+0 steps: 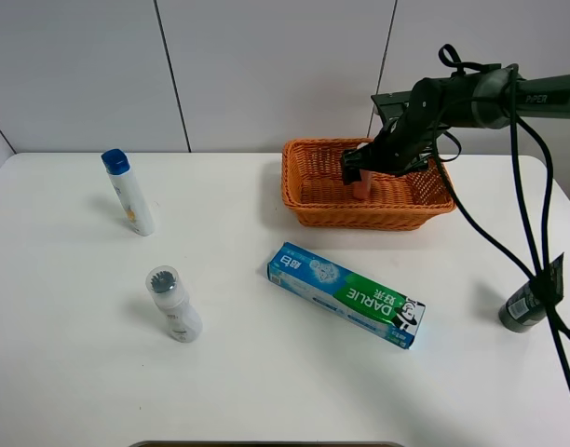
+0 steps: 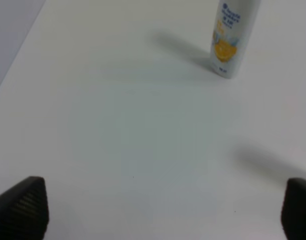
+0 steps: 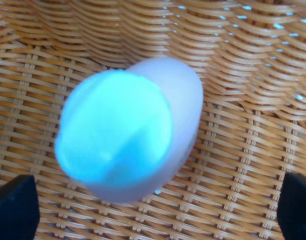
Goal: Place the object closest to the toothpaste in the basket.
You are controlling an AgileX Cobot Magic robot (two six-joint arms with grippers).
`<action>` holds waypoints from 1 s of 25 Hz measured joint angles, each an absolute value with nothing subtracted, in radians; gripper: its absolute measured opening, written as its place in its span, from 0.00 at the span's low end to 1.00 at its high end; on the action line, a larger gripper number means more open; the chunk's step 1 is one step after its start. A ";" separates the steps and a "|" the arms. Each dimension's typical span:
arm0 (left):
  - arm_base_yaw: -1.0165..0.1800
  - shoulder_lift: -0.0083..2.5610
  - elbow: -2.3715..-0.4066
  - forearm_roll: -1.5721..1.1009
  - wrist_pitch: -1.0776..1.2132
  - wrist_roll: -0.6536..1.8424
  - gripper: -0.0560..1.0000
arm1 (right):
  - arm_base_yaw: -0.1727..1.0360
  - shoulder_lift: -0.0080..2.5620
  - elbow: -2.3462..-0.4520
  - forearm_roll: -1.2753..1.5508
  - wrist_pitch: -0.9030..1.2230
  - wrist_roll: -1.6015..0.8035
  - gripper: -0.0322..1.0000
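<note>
Beneath the gripper (image 3: 155, 207), the bottle (image 3: 128, 135)

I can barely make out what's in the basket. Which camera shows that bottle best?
Right wrist: the bottle fills it, cap nearest. Exterior high shows only a sliver behind the gripper; left wrist misses it.

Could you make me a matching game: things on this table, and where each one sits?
Things:
1. white bottle with blue cap
2. green-and-blue toothpaste box
3. dark green tube
4. orange wicker basket

Places:
a. back of the table, by the wall
b. standing at left
c. lying flat in the middle
d. right edge

Pairs: 1-b, 2-c, 3-d, 4-a
</note>
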State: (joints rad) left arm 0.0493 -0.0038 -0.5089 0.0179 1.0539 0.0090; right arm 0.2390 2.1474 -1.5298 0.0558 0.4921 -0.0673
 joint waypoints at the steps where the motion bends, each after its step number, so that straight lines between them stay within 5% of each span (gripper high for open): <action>1: 0.049 -0.004 -0.509 0.018 1.054 0.009 0.94 | 0.239 2.147 -1.530 0.056 0.490 -0.067 0.99; 10: 0.049 -0.004 -0.509 0.016 1.054 0.009 0.94 | 0.244 2.071 -1.530 0.056 0.509 -0.064 0.99; 25: 0.049 -0.004 -0.509 0.017 1.054 0.009 0.94 | 0.244 1.590 -1.530 0.016 0.683 -0.026 0.99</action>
State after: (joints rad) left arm 0.0493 -0.0038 -0.5089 0.0172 1.0539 0.0090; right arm 0.2442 1.5897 -1.5298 0.0159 0.6830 -0.0261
